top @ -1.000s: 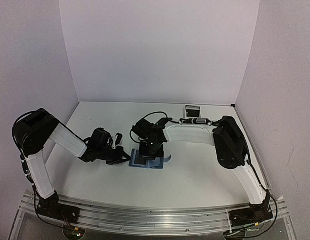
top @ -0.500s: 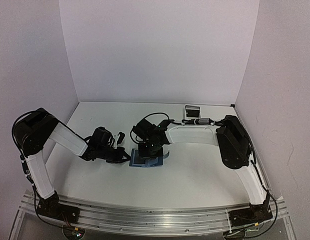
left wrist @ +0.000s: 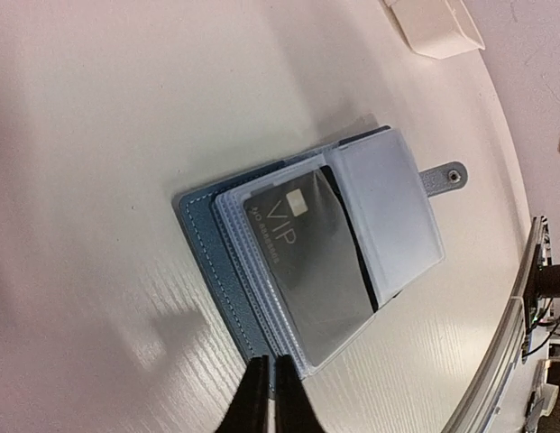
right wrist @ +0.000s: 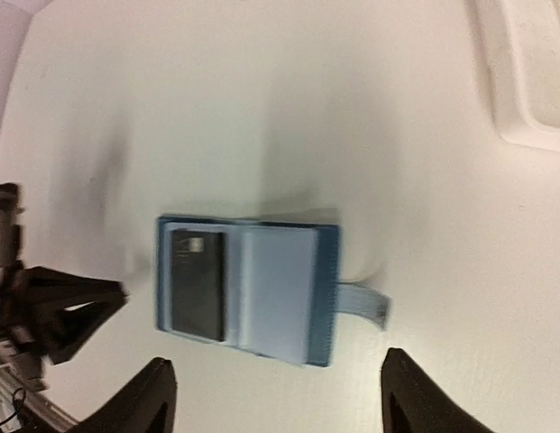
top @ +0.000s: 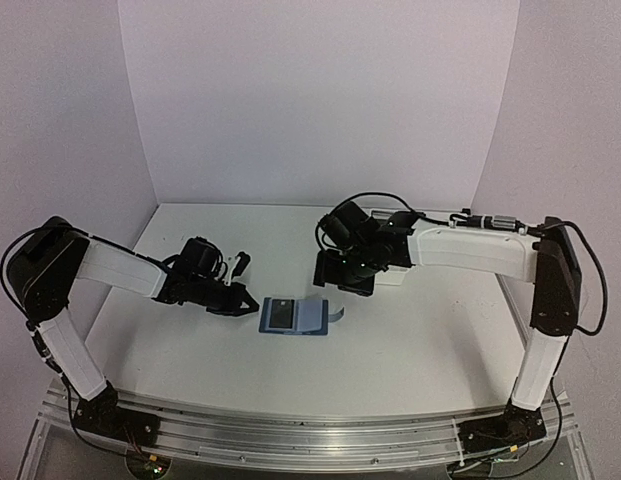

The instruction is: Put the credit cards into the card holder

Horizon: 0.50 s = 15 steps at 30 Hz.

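Observation:
The dark-blue card holder [top: 308,316] [left wrist: 207,239] [right wrist: 326,289] lies open on the table, its snap tab [left wrist: 442,179] [right wrist: 361,305] pointing right. A dark credit card marked VIP [top: 280,314] [left wrist: 311,262] [right wrist: 198,284] sits in its left clear sleeve. My left gripper [top: 248,304] [left wrist: 267,383] is low at the holder's left edge with only a hairline slit between the tips. Whether it still pinches the cover I cannot make out. My right gripper [top: 342,280] [right wrist: 280,397] hangs open and empty above and behind the holder.
A long white tray [left wrist: 437,23] [right wrist: 532,81] stands behind the holder at the back right, mostly hidden under the right arm in the top view. White table [top: 410,340], walls on three sides.
The right gripper opened, let go of the card and drew up and back to the right. The card now sits in the holder's sleeve. The left gripper rose slightly.

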Each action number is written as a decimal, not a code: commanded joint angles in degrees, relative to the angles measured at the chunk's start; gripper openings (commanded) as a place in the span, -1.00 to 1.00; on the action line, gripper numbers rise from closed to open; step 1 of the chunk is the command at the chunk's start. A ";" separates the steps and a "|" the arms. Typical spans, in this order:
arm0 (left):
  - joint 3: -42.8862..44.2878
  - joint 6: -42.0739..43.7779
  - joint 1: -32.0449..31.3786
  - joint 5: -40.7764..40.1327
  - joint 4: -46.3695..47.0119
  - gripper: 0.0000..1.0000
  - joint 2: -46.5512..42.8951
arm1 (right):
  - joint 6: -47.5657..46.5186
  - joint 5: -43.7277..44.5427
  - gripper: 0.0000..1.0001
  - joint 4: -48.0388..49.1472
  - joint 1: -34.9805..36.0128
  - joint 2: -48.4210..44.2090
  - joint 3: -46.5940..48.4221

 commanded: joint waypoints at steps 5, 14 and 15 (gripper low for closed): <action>-0.36 1.52 1.18 1.18 -2.25 -0.21 -4.49 | -2.97 -1.48 0.60 -0.53 -3.11 7.70 -1.10; -2.89 -7.90 2.62 7.38 3.70 0.34 -2.72 | -3.47 -9.26 -0.15 9.03 -5.10 10.88 -4.73; -2.87 -8.36 2.54 7.19 3.81 0.38 -2.05 | -3.40 -9.14 -0.24 9.07 -5.08 10.81 -4.92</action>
